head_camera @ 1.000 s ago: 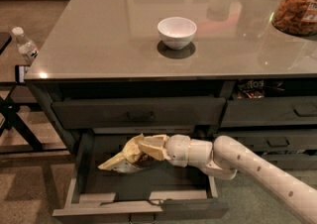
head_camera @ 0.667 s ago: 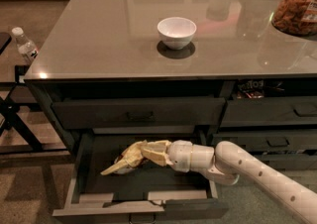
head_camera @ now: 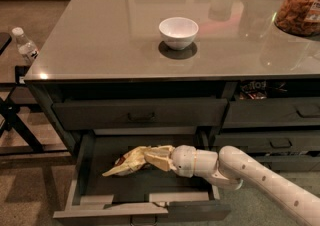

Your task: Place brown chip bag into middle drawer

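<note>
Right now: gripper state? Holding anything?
Gripper: inside the open middle drawer, over the brown chip bag. Open, closed or holding: cannot be told.

The tool point(head_camera: 164, 157) has its front end over the brown chip bag point(head_camera: 134, 160) in the middle drawer point(head_camera: 145, 184); the snack jar point(head_camera: 301, 6) is cropped top right.

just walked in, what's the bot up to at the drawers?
The arm reaches into the open middle drawer, with its claw over the brown chip bag. The bag is inside the drawer. A white bowl sits on the countertop.
</note>
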Available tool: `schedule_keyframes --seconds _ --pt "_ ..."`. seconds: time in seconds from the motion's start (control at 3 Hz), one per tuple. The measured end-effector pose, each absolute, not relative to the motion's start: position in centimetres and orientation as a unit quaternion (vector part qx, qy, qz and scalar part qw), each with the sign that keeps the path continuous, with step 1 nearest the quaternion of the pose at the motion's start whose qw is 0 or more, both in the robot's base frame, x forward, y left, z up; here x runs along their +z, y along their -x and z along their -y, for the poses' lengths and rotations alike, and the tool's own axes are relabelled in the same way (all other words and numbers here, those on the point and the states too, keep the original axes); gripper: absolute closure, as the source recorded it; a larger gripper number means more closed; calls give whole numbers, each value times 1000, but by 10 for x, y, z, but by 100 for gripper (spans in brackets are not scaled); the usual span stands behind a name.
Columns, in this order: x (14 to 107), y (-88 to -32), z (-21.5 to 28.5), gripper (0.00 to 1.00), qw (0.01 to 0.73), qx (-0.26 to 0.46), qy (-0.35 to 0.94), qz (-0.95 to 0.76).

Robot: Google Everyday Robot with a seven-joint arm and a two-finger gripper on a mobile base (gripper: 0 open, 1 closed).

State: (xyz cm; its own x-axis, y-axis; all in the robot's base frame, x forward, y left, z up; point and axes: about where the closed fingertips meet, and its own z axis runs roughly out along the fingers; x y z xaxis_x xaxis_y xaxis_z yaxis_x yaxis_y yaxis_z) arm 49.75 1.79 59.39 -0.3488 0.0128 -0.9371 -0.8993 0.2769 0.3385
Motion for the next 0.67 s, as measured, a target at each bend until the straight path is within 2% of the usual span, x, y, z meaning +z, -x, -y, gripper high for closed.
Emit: schedule_keyframes --seconds 0.33,0.67 --pt "594 -497 -18 51 459 497 339 -654" --pt "594 -497 -18 27 459 497 339 -654"
